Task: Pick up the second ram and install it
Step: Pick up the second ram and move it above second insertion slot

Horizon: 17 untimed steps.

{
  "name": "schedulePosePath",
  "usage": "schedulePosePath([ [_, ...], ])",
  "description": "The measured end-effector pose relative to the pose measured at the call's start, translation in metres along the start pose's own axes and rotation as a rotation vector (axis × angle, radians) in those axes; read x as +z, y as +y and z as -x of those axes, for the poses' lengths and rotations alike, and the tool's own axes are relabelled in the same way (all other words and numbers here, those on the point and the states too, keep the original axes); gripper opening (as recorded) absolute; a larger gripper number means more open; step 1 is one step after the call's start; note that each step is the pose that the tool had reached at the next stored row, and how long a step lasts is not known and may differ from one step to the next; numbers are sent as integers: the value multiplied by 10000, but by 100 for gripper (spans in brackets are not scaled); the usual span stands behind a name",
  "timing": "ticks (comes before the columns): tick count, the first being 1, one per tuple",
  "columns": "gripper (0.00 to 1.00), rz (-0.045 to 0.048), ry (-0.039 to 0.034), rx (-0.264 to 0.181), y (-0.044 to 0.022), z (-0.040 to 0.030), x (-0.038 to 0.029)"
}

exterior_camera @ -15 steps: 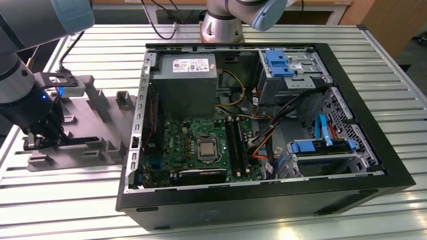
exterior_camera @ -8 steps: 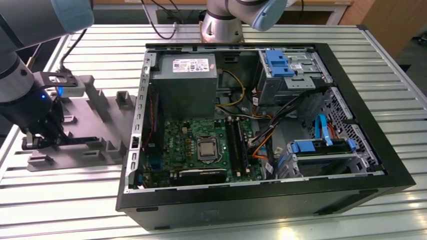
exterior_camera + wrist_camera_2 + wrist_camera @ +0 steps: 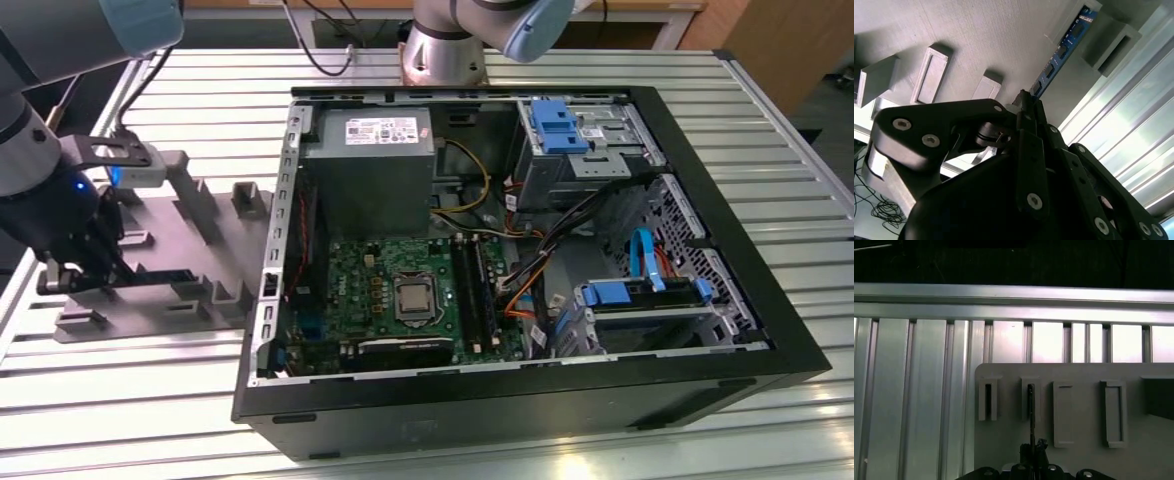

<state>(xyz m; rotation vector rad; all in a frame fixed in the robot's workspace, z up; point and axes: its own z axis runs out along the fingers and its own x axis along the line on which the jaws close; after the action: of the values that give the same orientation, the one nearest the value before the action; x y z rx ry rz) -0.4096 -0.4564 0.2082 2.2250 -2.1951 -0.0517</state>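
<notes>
The second ram (image 3: 1060, 54) is a thin blue board with dark chips. It runs from my fingertips to a slotted grey block on the grey holder plate (image 3: 979, 35). In the first wrist view the ram (image 3: 1030, 407) shows edge-on as a thin dark line standing in one of the plate's slotted blocks. My gripper (image 3: 1026, 105) is shut on the near end of the stick, its black fingers (image 3: 1040, 454) pressed together around it. In the exterior view the gripper (image 3: 70, 272) hangs low over the holder plate (image 3: 187, 235), at the exterior view's left of the open computer case.
The open computer case (image 3: 747, 300) lies on the slatted metal table (image 3: 747, 120). Its green motherboard (image 3: 360, 290) has long black slot rails (image 3: 470, 290) beside the processor socket. Cables, blue drive clips and a grey power supply (image 3: 367, 165) crowd the case. Several raised blocks stand on the holder plate.
</notes>
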Motion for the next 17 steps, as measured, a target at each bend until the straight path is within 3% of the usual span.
schedulePosePath([
  [17, 14, 2, 1, 0, 2, 0, -55],
])
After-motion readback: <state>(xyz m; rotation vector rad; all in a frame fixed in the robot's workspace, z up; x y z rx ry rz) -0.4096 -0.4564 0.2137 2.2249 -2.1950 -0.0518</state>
